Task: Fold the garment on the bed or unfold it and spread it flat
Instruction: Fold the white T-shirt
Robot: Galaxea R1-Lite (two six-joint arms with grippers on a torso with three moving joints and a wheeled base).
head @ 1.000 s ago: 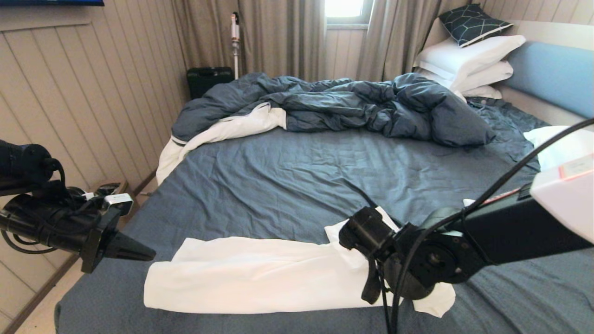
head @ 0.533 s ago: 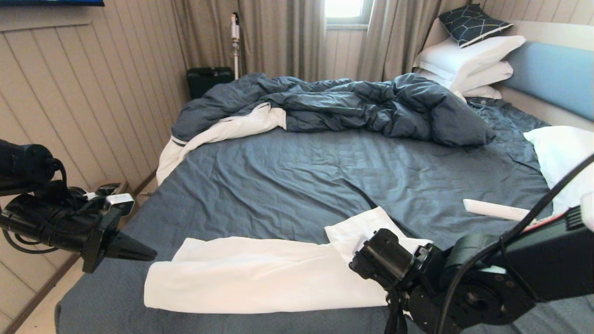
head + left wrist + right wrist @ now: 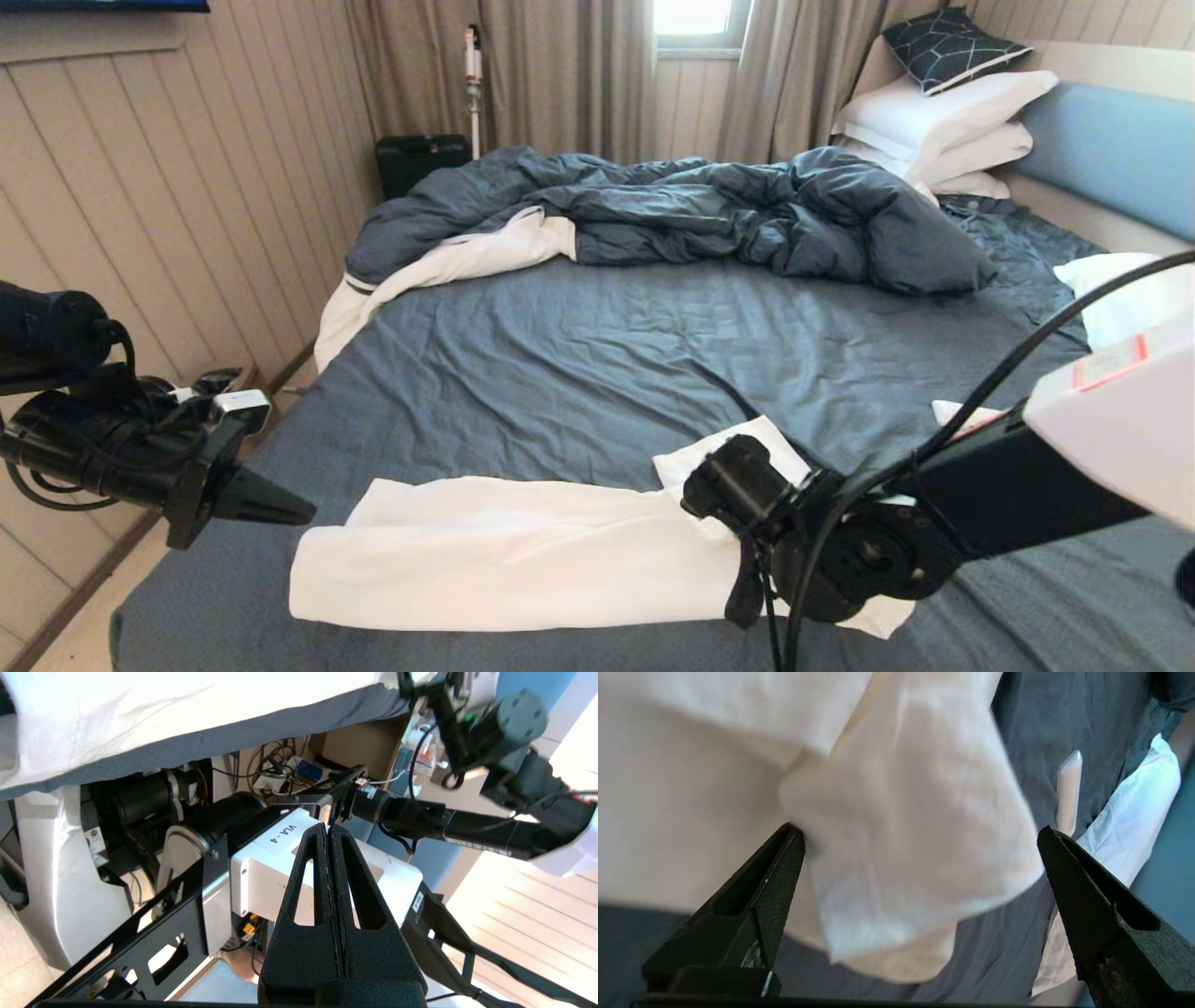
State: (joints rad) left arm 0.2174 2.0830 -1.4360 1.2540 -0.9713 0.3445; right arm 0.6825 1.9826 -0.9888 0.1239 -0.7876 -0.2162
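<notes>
Along bed's (image 3: 579,345) near edge, garment (image 3: 504,551) crosswise.

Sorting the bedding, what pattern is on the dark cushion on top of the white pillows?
The cushion is dark navy with thin pale geometric lines, best seen in the head view.

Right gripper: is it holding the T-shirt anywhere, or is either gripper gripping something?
Nothing is held. The right gripper is open above the T-shirt's sleeve; the left gripper is shut, empty.
</notes>
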